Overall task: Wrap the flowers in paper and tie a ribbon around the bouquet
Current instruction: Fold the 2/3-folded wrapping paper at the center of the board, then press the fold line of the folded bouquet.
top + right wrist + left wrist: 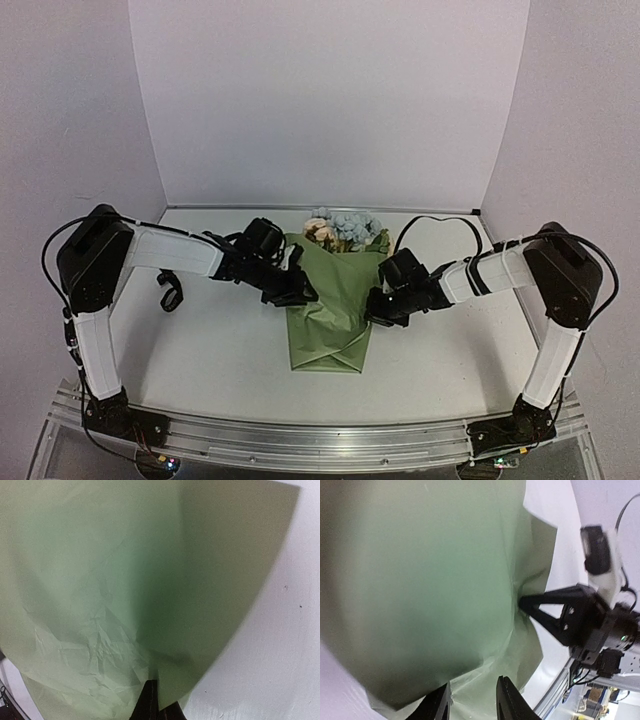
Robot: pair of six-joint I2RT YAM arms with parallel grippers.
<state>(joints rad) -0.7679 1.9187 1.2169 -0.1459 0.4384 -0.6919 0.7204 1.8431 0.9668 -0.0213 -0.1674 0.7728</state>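
right claw [151, 692] clenched on paper [325, 300] right edge; left claw [473, 686] half-spread at paper's left edge, grip unclear; flowers [345, 228] stems hidden.

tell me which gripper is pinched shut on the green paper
The right gripper: its fingers meet at a point on the edge of the paper. The left gripper has its fingers apart, with paper showing in the gap.

Plain olive-green paper [325, 320], flowers [345, 228] in 2 colours (cream-peach heads, pale blue clusters), white table [220, 350]
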